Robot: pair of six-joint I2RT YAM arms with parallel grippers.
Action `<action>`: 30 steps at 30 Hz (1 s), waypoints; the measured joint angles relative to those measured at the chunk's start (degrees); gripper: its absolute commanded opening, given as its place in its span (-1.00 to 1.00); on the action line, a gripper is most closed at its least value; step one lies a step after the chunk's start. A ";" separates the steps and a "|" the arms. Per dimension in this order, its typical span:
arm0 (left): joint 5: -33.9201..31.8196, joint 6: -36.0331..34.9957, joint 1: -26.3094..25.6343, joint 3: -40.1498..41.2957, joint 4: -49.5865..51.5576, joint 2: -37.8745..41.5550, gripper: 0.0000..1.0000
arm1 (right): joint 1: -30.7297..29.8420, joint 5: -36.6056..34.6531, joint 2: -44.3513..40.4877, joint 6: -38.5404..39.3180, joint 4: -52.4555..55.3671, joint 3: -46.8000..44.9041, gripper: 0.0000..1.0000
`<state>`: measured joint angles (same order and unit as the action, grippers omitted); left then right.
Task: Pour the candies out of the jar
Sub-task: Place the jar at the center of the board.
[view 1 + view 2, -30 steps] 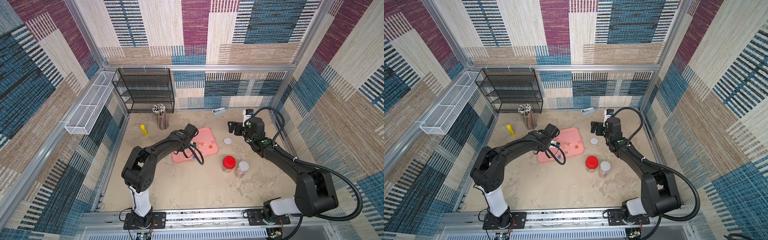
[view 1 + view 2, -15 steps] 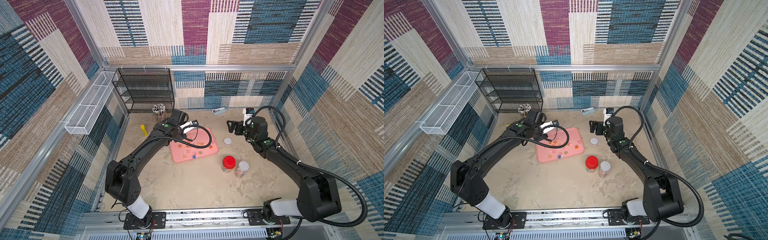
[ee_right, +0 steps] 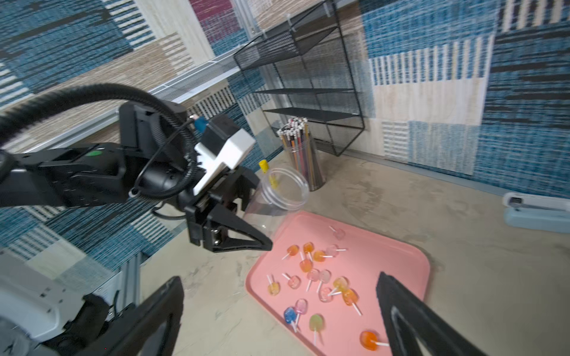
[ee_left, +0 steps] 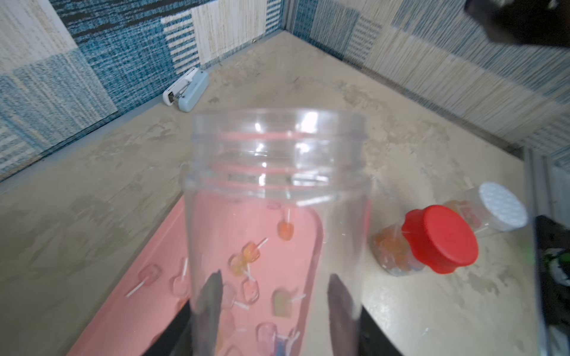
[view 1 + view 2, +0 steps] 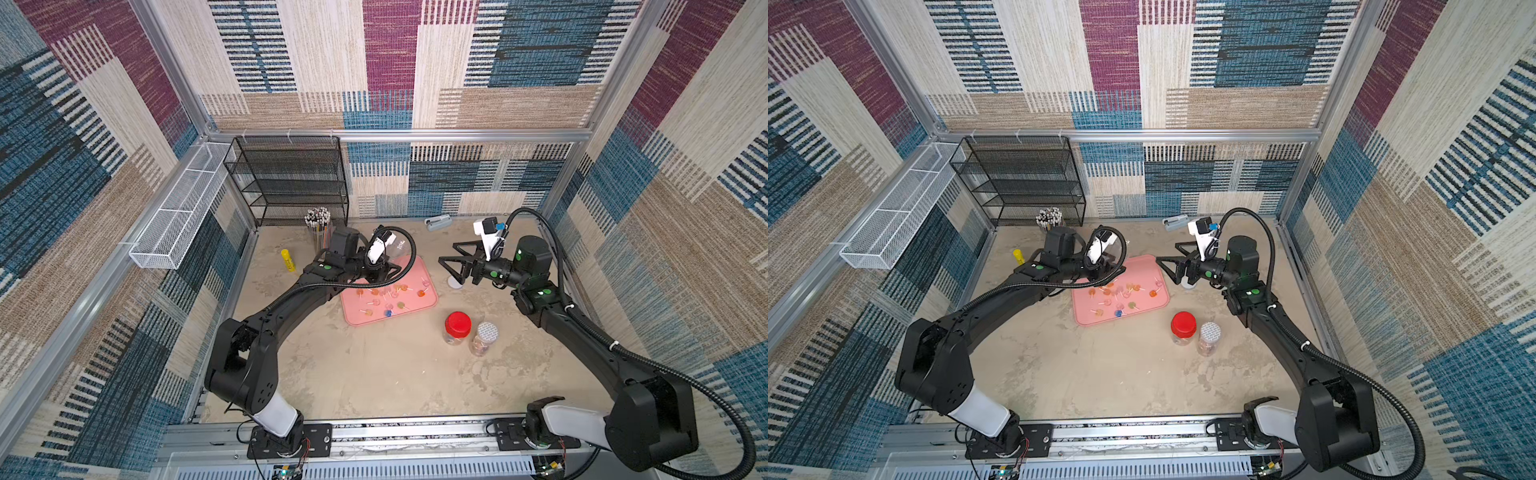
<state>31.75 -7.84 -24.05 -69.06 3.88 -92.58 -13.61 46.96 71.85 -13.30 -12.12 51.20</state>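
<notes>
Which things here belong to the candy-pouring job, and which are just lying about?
Job: clear jar, held by the left gripper; lollipops, already lying on the pink tray.

Lying about: red-lidded jar, white-lidded jar, stapler, pencil cup, yellow stick, black mesh shelf, white wire basket.

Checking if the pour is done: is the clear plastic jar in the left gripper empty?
Empty: through the lidless clear plastic jar, the left wrist view shows only coloured lollipops on the pink tray.
</notes>
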 measured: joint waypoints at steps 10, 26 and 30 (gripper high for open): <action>6.64 1.81 -3.50 -1.14 -0.83 -2.40 -1.00 | -1.40 8.07 6.86 -2.32 -2.40 1.66 0.98; 8.55 -3.34 -7.10 -7.23 9.31 -5.88 -1.00 | -2.43 9.66 14.67 -7.23 -6.99 3.21 0.55; 8.55 -4.37 -7.41 -7.48 11.19 -5.90 -1.00 | -2.40 10.01 15.74 -8.39 -7.63 3.32 0.27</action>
<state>40.29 -12.21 -31.46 -76.53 15.07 -98.48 -16.01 56.97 87.59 -21.69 -19.75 54.52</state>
